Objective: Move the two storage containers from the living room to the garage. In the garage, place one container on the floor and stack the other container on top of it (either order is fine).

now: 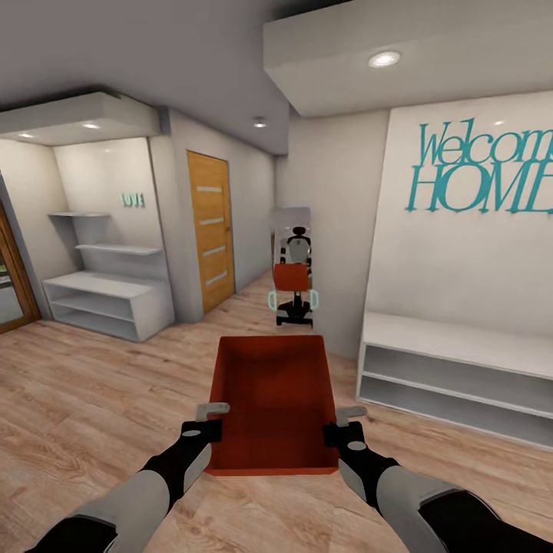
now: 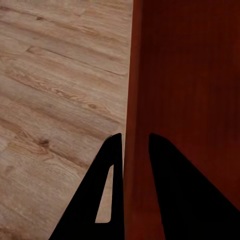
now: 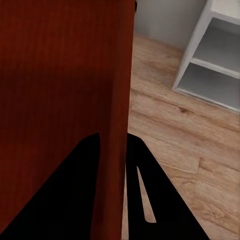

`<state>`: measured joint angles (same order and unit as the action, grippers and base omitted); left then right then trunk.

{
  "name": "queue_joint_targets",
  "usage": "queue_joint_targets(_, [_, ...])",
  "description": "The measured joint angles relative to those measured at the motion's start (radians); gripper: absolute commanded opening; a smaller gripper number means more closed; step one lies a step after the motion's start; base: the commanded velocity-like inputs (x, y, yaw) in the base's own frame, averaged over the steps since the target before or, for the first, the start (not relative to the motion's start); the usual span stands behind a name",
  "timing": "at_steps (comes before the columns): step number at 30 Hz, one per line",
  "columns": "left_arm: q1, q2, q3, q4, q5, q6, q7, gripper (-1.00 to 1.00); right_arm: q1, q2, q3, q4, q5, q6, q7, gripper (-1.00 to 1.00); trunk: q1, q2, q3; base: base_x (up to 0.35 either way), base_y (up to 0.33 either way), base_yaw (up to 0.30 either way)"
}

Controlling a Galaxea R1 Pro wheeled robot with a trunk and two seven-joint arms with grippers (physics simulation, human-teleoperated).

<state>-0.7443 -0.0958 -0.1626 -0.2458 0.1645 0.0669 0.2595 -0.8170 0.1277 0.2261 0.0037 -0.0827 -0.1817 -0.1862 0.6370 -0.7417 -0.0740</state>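
Between the two arms, above the light wood-plank floor, one orange-red storage container is carried. The left gripper pinches its left wall, one finger on each side; the right gripper pinches the right wall likewise. Ahead, a mirror reflects the robot; white shelving stands at right.

Storage container smooth matt plastic; floor light wood-plank.

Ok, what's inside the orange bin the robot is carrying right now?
The storage container looks empty: the head view shows only its bare orange-red floor and walls. The near wall hides the strip of floor just behind it. The left gripper and right gripper clamp its side walls.
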Motion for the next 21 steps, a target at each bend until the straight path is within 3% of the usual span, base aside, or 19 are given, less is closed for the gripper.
queue_joint_targets(6, [0.000, -0.001, 0.000, 0.000, 0.000, 0.000, 0.001, -1.00, 0.000, 0.000, -0.001, 0.000, 0.001, 0.000, 0.000, -1.00, 0.000, 0.000, 0.000, 0.323, 0.000, 0.031])
queue_joint_targets(21, [0.000, 0.000, 0.000, 0.000, 0.001, 0.000, 0.000, -1.00, 0.000, 0.000, -0.001, 0.000, 0.001, 0.001, 0.000, -1.00, 0.000, 0.000, -0.002, 0.323, 0.000, 0.261])
